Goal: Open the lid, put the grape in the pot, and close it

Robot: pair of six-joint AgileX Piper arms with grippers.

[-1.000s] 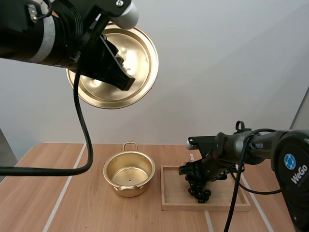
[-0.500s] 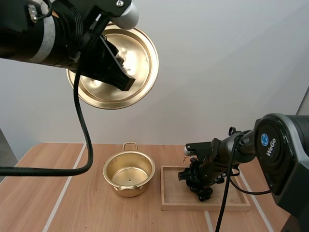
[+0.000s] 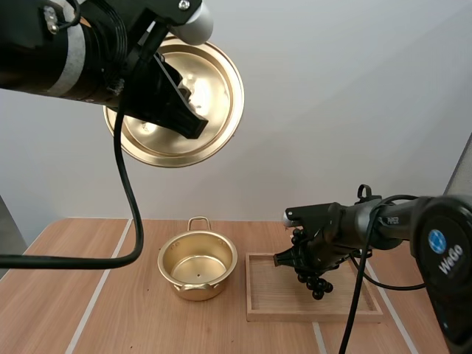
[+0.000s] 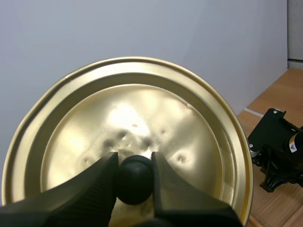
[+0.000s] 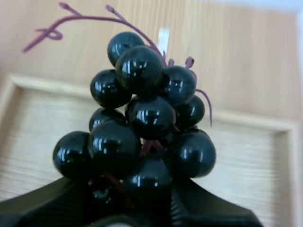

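Gripping lid (image 4: 142, 109) by knob (image 4: 135, 182) with left gripper (image 4: 134, 161), high up; pinching grapes (image 5: 142, 123) with right gripper (image 5: 137, 191) over tray's (image 3: 269, 308) far side, beside uncovered pot (image 3: 197, 264).

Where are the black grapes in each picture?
High view: grapes hang from the right gripper over the wooden tray, right of the pot.
Left wrist view: cannot make them out beyond the lid.
Right wrist view: grapes pinched in the fingers, over the tray.
Shared landmark: the wooden tray.
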